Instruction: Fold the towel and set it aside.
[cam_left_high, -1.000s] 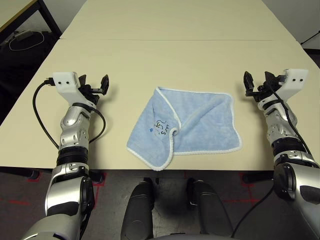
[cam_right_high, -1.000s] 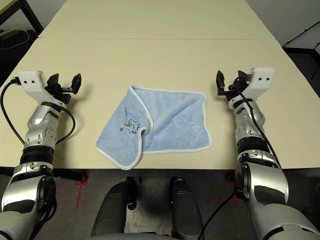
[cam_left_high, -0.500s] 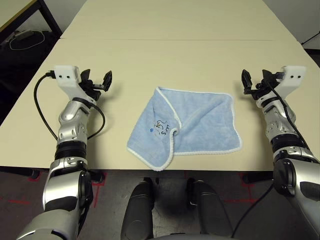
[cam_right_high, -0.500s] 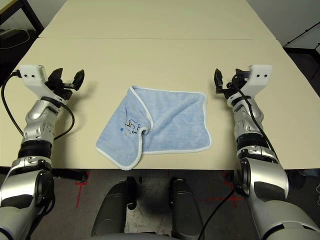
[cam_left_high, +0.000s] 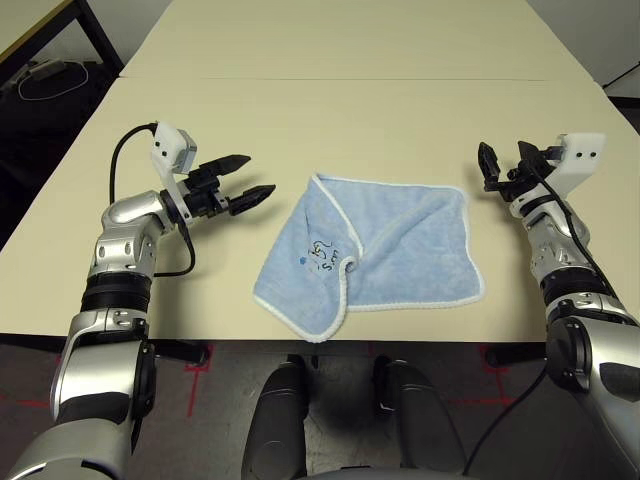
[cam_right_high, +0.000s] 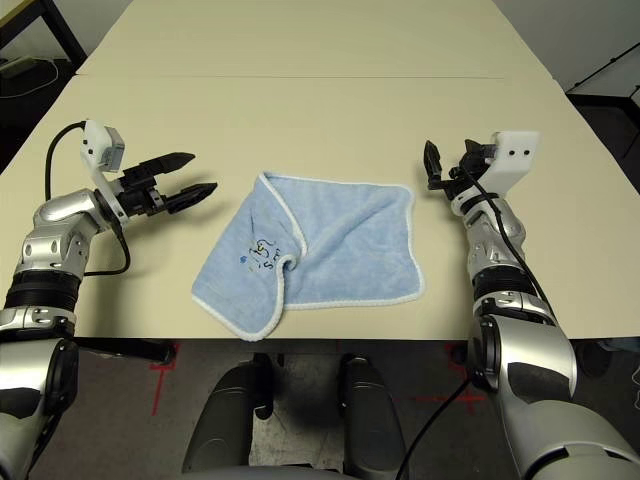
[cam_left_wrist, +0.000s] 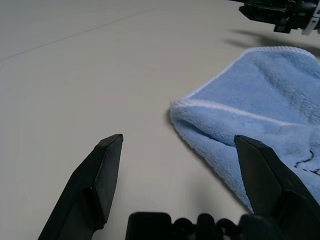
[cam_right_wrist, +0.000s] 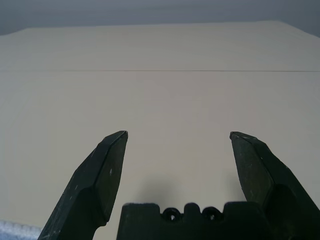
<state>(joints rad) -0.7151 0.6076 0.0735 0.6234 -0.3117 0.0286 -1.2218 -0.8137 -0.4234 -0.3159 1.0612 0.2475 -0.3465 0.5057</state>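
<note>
Light-blue terry, the towel lies near the front edge of the cream surface, midway between the two arms. It is partly doubled over, not flat: its left side is turned in along a white-edged fold, and the dark embroidered mark shows on that flap.

The left tool points at the towel's upper left corner with its fingers spread, tips just short of the cloth and holding nothing. The right tool hovers beside the upper right corner, also spread and empty, aimed past the cloth at bare surface.

The step in hand looks like the approach to a first grasp. To do it well, the left tool should come in low so one finger slides under the white edging and pinches a single layer at the corner. The right tool would need to turn toward its own corner, so both lift evenly and the fold lands square.
</note>
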